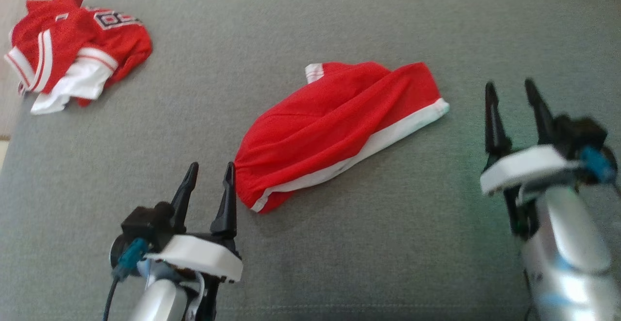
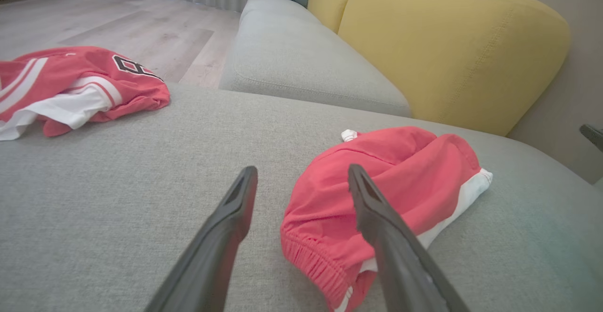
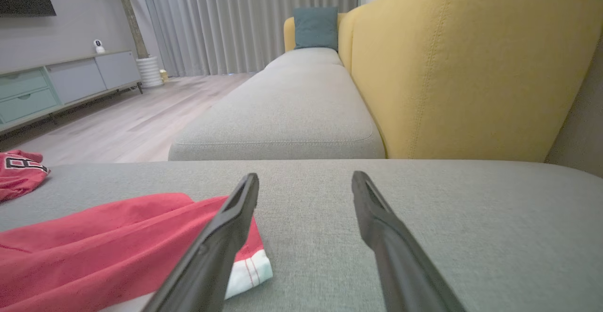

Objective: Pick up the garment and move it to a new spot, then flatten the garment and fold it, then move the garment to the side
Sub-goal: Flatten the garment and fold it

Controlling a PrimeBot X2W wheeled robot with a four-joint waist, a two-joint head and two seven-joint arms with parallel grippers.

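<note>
Right claw (image 1: 509,83) spread, near garment (image 1: 335,117) edge

The crumpled red fabric shorts (image 1: 335,127) at the middle of the grey woven sofa cushion (image 1: 388,243) are edged in white. The bunched red fabric jersey (image 1: 73,49) at the cushion's far left corner is banded with white stripes and marked in black and white. A mustard-yellow padded backrest (image 2: 447,43) is seen behind the cushion.

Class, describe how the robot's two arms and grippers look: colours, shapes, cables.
The left gripper and right gripper match: two long, black, tapering jaws, a black body and a white plate. A teal connector sits beside each; the left's carries a dark cable. The forearms are silvery.
</note>
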